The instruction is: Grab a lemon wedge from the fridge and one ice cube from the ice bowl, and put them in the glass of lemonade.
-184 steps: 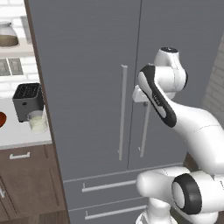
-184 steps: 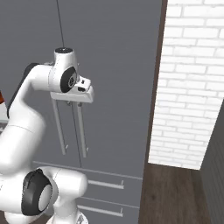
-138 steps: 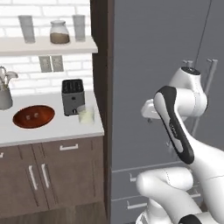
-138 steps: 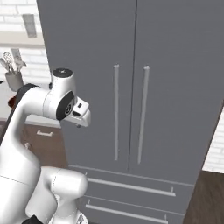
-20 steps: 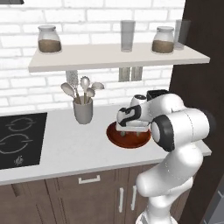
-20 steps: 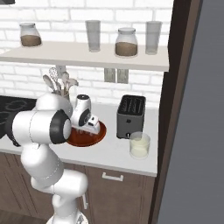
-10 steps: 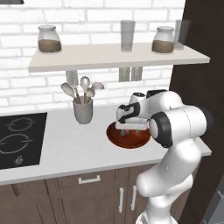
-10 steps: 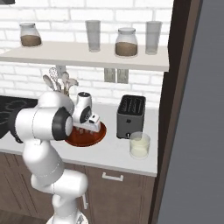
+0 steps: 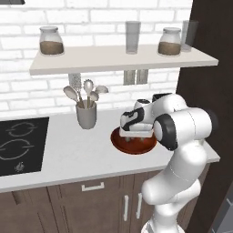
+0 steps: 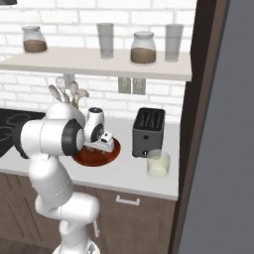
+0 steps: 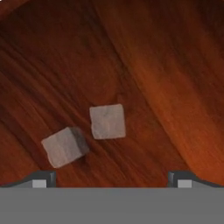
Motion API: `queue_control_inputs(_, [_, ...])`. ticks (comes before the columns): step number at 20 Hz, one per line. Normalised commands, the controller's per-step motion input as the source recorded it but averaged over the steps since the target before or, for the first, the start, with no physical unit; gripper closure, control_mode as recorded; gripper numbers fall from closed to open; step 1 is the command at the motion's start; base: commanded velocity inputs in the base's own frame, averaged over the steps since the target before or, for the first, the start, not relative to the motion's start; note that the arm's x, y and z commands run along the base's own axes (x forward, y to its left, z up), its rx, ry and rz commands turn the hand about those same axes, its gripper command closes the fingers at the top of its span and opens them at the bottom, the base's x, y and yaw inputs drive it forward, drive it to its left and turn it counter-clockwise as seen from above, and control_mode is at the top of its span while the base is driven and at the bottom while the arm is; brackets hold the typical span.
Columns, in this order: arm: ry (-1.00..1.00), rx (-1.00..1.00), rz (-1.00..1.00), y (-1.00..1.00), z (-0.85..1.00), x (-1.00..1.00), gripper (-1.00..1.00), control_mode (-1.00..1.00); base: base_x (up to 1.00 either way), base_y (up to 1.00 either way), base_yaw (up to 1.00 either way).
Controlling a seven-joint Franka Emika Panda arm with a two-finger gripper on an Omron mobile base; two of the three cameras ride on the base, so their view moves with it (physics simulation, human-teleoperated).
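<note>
My gripper (image 9: 135, 135) hangs straight down over the reddish-brown ice bowl (image 9: 119, 140), close above its inside, and its jaws stand open with nothing between them. In the hand view the gripper (image 11: 112, 179) looks at the bowl's wooden floor (image 11: 166, 65). One pale ice cube (image 11: 107, 121) lies just ahead, between the lines of the two fingertips (image 11: 43, 178). A second ice cube (image 11: 64, 146) lies beside it to the left. The glass of lemonade (image 10: 158, 165) stands on the counter in front of the toaster, right of the ice bowl (image 10: 113, 150). The fridge (image 10: 223, 149) shows as a grey wall at the right. The lemon wedge is out of view.
A black toaster (image 10: 148, 131) stands behind the glass. A grey utensil cup (image 9: 86, 116) with spoons sits left of the bowl, and a black cooktop (image 9: 20, 143) lies at the far left. A shelf (image 9: 118, 59) with jars and tall glasses hangs above the counter.
The hand has barely shifted above the bowl over the last second. Its jaws have stayed open, and the bowl, glass and toaster have not moved.
</note>
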Motion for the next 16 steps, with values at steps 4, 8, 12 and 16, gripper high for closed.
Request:
queue_control_inputs(4, [0.00,0.00,0.00,0.03,-0.02,0.00,-1.00,-1.00,0.00,0.00,0.00])
queue_control_inputs(8, [0.00,0.00,0.01,0.18,0.00,0.00,-1.00,-1.00,0.00,0.00,0.00])
queue_control_inputs(12, [0.00,0.00,0.03,0.09,0.00,0.03,-1.00,-1.00,0.00,0.00,0.00])
queue_control_inputs(16, [0.00,0.00,0.00,0.00,0.00,0.28,-1.00,-1.00,0.00,0.00,0.00])
